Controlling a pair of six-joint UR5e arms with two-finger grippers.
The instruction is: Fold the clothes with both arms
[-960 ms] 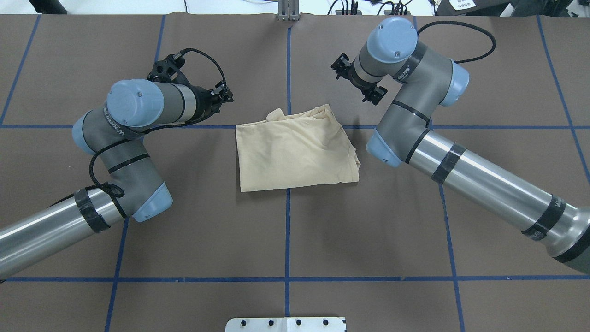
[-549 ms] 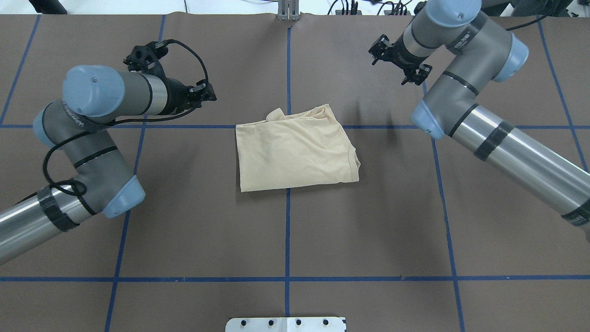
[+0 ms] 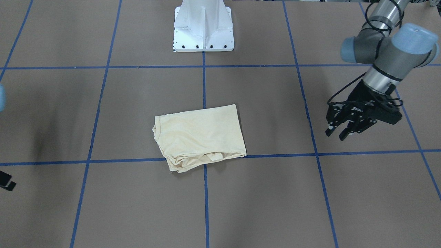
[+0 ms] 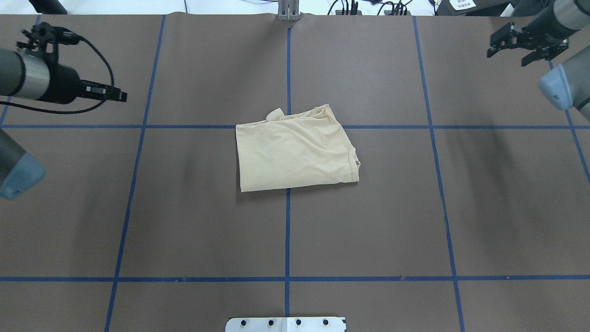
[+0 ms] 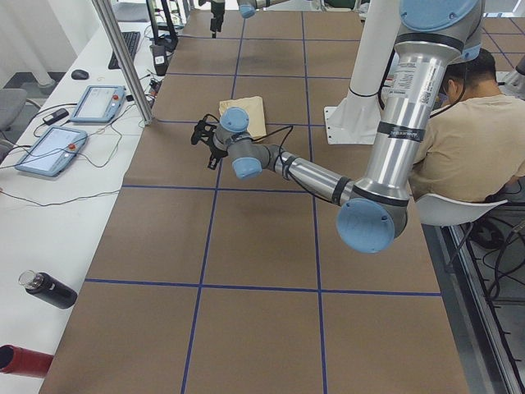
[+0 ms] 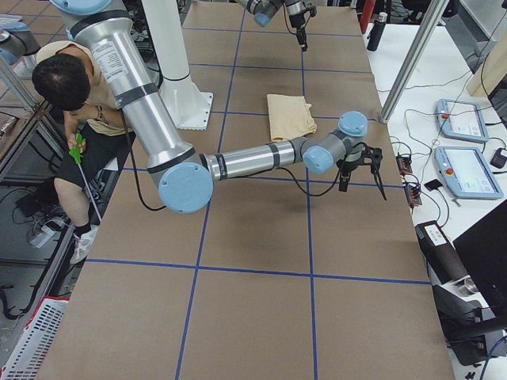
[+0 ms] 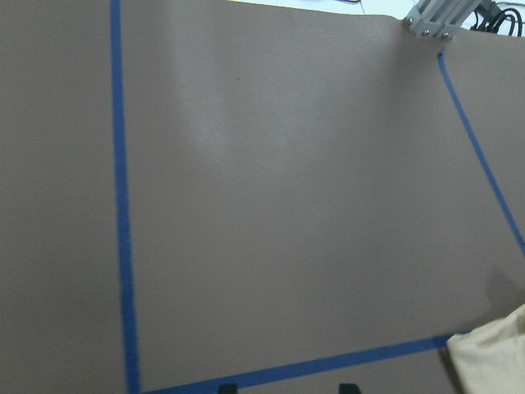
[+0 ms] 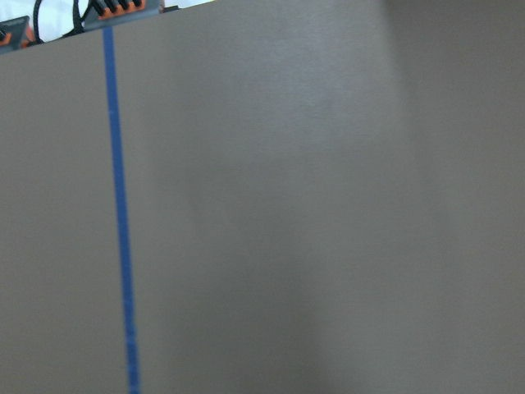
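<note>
The shirt (image 4: 295,154) lies folded into a squat packet at the middle of the surface (image 4: 184,221), straddling the crossing of the blue tape lines (image 4: 287,230), plain side up. In the overhead view its long axis runs roughly 9 to 3 o'clock, with a bunched, looser edge along its 12 o'clock side. Both arms hang well apart from it. The left arm (image 4: 32,80) is out at the 10 o'clock corner, its jaws parted and empty. From there the shirt sits between 3 and 4 o'clock. The right arm (image 4: 560,85) is at the 2 o'clock corner, its jaws likewise spread with nothing between them, and the shirt lies toward 8 o'clock. The left jaws look the nearer pair. The fold itself seems finished, and any tidying would probably start at that bunched far edge.
</note>
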